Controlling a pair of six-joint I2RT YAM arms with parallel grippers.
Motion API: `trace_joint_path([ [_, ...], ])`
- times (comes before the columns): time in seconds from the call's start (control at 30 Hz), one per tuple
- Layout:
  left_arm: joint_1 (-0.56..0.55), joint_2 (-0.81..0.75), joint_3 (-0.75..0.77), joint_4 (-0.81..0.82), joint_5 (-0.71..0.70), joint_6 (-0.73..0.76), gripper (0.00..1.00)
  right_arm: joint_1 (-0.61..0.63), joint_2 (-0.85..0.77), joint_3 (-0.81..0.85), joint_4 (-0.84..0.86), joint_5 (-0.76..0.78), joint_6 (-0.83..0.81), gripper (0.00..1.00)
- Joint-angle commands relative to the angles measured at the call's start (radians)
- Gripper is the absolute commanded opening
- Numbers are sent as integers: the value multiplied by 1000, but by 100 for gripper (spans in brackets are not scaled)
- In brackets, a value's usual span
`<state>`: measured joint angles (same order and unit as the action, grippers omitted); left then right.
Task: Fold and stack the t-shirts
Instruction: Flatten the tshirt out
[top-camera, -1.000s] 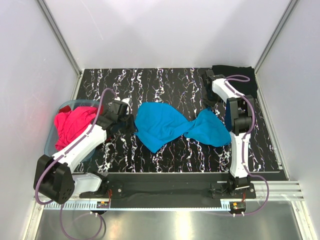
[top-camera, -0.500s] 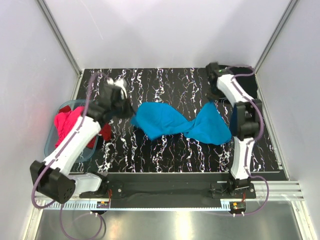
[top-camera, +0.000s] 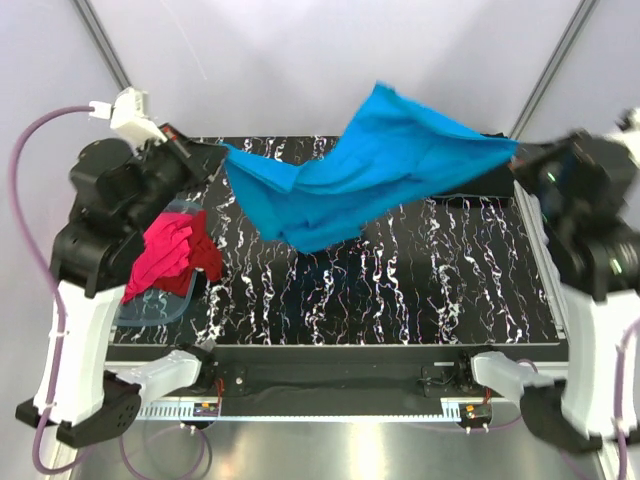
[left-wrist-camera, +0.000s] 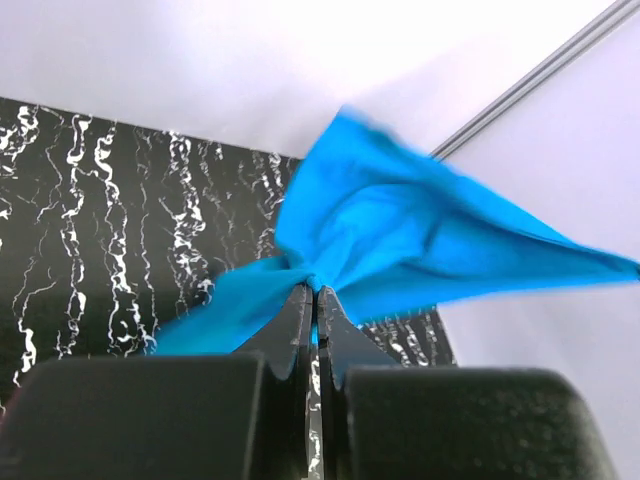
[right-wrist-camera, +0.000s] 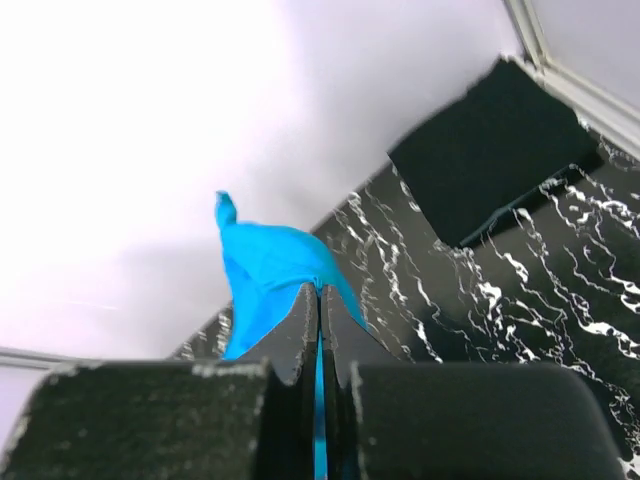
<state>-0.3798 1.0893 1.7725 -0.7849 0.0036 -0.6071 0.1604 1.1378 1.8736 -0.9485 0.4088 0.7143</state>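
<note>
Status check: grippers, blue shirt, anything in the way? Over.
Shut on turquoise shirt: left gripper, right gripper. Shirt airborne, stretched between them. Aside: black shirt far right, pink shirt in tub.

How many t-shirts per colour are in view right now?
turquoise-blue t-shirt: 1
black t-shirt: 1
magenta-pink t-shirt: 1
red t-shirt: 1
Total: 4
</note>
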Motion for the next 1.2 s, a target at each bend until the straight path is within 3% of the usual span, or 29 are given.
trace_joint_path([
  [0.0,4,-63,22,-39,-8,-29,0,-4,-125,-117,-26,52,11,0],
  [0.07,2,-115,-71,-42,-8,-25,0,-4,-232,-207,-29,30,49,0],
  [0.1,4,-133,-121,-42,19,-25,0,-4,-271,-332,-30,10,74,0],
  [0.23,4,-253,-498,-21,47,-39,0,-4,-427,-669,-73,-122,218,0],
  [0.3,2,-285,-612,-2,59,-37,0,-5,-444,-813,-107,-157,293,6],
  [0.4,4,-330,-797,4,61,-23,0,-5,-443,-892,-140,-141,347,17],
  [0.43,4,-345,-868,4,61,-20,0,-4,-431,-890,-159,-125,353,23],
  [0.47,4,-353,-899,12,64,-14,0,-4,-423,-872,-167,-107,355,39],
  [0.5,2,-358,-924,12,68,-10,0,-4,-414,-857,-168,-84,347,42],
  [0.7,4,-382,-1009,44,104,9,0,-4,-255,-769,-15,-177,237,39],
  [0.9,4,-390,-1005,50,116,36,0,25,141,-665,82,-222,278,36],
  [1.17,1,-387,-1010,64,151,44,0,79,626,-371,16,-203,421,37],
])
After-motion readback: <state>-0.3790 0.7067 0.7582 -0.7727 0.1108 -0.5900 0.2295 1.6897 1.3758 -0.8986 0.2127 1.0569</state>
